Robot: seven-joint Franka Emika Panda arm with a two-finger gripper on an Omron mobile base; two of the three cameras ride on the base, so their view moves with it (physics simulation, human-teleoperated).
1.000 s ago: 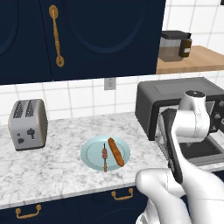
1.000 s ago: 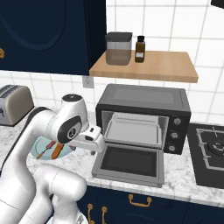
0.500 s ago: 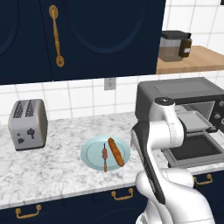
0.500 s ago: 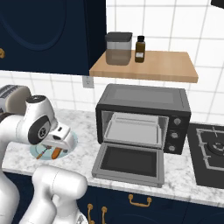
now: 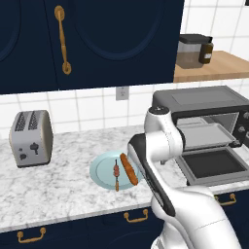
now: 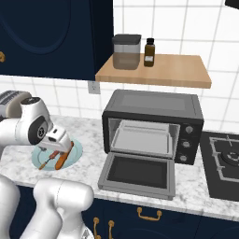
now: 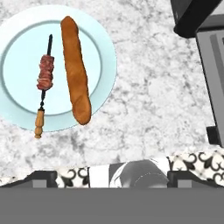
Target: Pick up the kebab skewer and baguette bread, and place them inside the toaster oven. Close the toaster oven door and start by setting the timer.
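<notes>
At your far left stands the toaster [image 5: 30, 137]. Next, the plate [image 7: 105, 57] carries the kebab skewer [image 7: 44, 83] and baguette bread [image 7: 75, 70] side by side; your gripper [image 6: 59, 145] hangs over them, released. Right: toaster oven [image 6: 154, 126], toaster oven door [image 6: 138, 174] down.

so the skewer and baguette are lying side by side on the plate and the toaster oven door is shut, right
Not quite: the toaster oven door is open, folded down flat in front of the toaster oven, as the right base view shows. The rest holds: the kebab skewer and baguette bread lie side by side on the light blue plate.
</notes>
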